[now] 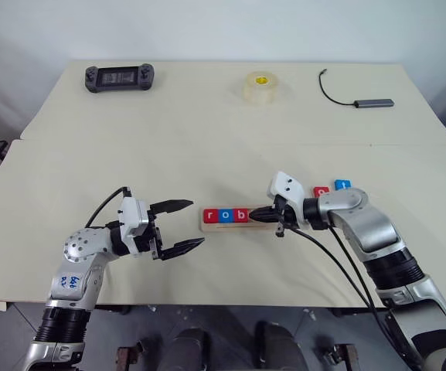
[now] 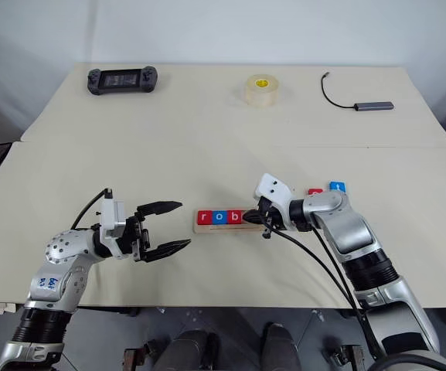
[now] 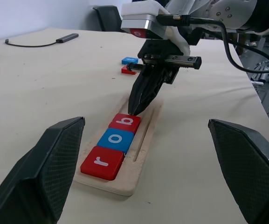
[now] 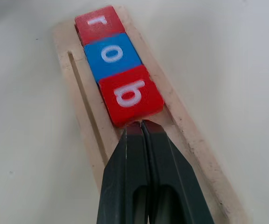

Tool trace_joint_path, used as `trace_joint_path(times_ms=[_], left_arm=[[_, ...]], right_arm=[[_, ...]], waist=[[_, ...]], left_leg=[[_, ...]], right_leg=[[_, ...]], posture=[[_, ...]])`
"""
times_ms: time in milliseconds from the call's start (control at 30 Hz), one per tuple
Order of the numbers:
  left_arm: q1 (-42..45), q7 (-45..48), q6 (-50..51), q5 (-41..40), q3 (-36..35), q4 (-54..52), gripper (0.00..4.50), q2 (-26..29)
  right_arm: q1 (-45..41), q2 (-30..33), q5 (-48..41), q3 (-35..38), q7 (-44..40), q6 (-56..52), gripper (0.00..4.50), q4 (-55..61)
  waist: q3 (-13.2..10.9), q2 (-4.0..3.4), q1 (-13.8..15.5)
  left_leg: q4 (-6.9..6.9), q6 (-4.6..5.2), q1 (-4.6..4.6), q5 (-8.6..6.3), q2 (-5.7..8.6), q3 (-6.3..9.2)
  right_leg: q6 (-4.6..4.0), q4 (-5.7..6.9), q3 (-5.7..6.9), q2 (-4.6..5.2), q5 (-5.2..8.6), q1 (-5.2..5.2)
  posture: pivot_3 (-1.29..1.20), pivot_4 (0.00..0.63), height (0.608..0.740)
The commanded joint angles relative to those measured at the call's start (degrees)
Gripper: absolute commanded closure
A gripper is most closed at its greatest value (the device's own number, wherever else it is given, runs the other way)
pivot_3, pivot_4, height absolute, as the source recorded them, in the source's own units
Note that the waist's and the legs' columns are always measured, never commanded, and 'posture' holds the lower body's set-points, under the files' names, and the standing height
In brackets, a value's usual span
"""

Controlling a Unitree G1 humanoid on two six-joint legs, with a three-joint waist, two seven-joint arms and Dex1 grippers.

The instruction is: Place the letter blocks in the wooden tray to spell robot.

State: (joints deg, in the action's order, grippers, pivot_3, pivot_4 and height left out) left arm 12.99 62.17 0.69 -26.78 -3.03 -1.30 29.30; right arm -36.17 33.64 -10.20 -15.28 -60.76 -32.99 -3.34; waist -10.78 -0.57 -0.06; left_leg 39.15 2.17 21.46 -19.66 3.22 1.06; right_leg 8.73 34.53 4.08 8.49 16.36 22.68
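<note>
Three letter blocks reading "r" (image 4: 95, 22), "o" (image 4: 111, 53), "b" (image 4: 131, 94) sit in the wooden tray (image 1: 211, 227), centre of frame. Right gripper (image 4: 140, 125), fingers pressed together, tilts down with tips at the "b" tile's edge. Left gripper (image 1: 185, 225) held level, jaws spread, empty. Head views show a blue "t" tile (image 1: 342, 185) beside a red one (image 1: 321, 190), right of the tray.

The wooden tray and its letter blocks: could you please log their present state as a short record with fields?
tray: wooden tray on the table
blocks in tray: red r, blue o, red b, side by side
blocks outside tray: red block, blue t, beside the right arm
right gripper: shut, tips at the b's edge
left gripper: open, holding nothing
</note>
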Motion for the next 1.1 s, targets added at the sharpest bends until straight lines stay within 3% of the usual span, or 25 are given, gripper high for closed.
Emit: trace_joint_path(times_ms=[33, 200, 267, 333, 467, 700, 800, 933, 1100], left_arm=[[-0.2, 0.1, -0.3, -0.3, -0.4, -1.4, 0.0, 0.3], [0.6, 0.1, -0.4, -0.2, -0.2, -1.0, 0.0, 0.0], [1.0, 0.1, -0.5, -0.2, -0.1, -0.8, 0.0, -0.1], [1.1, 0.3, -0.5, -0.3, -0.1, -0.7, 0.0, -0.1], [1.9, 0.9, -0.7, -0.3, 0.2, 0.8, 0.0, -0.3], [5.7, 3.6, -1.4, 0.2, 1.7, 5.5, 0.0, -0.8], [7.2, 4.8, -1.7, 0.3, 1.9, 7.2, 0.0, -1.0], [9.6, 6.5, -2.2, 0.9, 2.8, 9.8, 0.0, -1.5], [11.5, 7.3, -2.8, 1.4, 3.2, 11.6, 0.0, -2.1]], right_arm=[[0.6, 1.6, -0.9, 1.6, -0.8, -0.1, 4.47, 2.7], [1.9, 2.5, -1.6, 2.3, -0.6, -0.6, 4.47, 4.0], [3.8, 3.9, -2.8, 4.9, -0.6, 0.0, 4.47, 6.3], [8.0, 5.0, -6.7, 12.9, 1.2, 0.1, 4.47, 9.9], [18.7, 7.6, -11.3, 24.8, 0.9, 3.6, 3.56, 15.5], [39.9, 3.0, -17.2, 46.1, 6.9, 10.6, 1.13, 21.7], [46.3, 0.1, -17.1, 49.9, 9.4, 13.4, 0.15, 23.0], [54.4, -5.3, -15.0, 52.3, 13.3, 19.3, 0.02, 22.7], [54.7, -7.4, -14.1, 49.9, 17.7, 21.7, 0.02, 21.9]], waist=[[0.0, 0.0, 0.0], [0.0, 0.0, -0.1], [0.0, 0.0, 0.1], [0.0, 0.0, 0.7], [0.0, 0.01, 1.6], [0.0, 0.02, 1.6], [0.0, 0.02, 1.4], [0.0, 0.0, 1.5], [0.0, 0.0, 1.1]], left_leg=[[0.0, 0.0, 0.0, 0.0, 0.0, 0.0], [0.0, 0.0, 0.0, 0.0, -0.02, 0.0], [0.0, 0.0, 0.0, 0.0, -0.01, 0.0], [0.0, 0.0, 0.01, 0.0, 0.01, 0.05], [0.0, 0.02, 0.01, -0.01, 0.04, 0.05], [-0.03, 0.04, -0.03, 0.0, 0.03, -0.05], [-0.03, 0.04, -0.19, 0.0, 0.01, -0.12], [-0.08, 0.02, -0.25, 0.0, -0.05, -0.14], [-0.07, 0.06, -0.32, 0.01, -0.01, -0.28]], right_leg=[[0.0, 0.0, 0.0, 0.0, 0.0, 0.0], [0.0, 0.0, 0.0, -0.01, 0.0, 0.0], [0.0, 0.0, 0.0, -0.01, 0.0, 0.0], [0.0, -0.02, 0.03, 0.01, 0.0, -0.02], [0.0, -0.08, 0.04, 0.03, 0.0, -0.08], [0.04, -0.09, 0.03, 0.0, -0.02, -0.14], [0.04, -0.03, -0.05, -0.01, -0.02, -0.22], [0.02, 0.0, -0.12, -0.09, -0.01, -0.21], [0.06, 0.03, -0.34, -0.06, -0.03, -0.19]], posture=[[0.0, 0.15, 0.74], [0.0, 0.15, 0.74], [0.0, 0.15, 0.74], [0.0, 0.15, 0.74], [0.0, 0.15, 0.74], [0.0, 0.15, 0.74], [0.0, 0.15, 0.74], [0.0, 0.15, 0.74], [0.0, 0.15, 0.74]])
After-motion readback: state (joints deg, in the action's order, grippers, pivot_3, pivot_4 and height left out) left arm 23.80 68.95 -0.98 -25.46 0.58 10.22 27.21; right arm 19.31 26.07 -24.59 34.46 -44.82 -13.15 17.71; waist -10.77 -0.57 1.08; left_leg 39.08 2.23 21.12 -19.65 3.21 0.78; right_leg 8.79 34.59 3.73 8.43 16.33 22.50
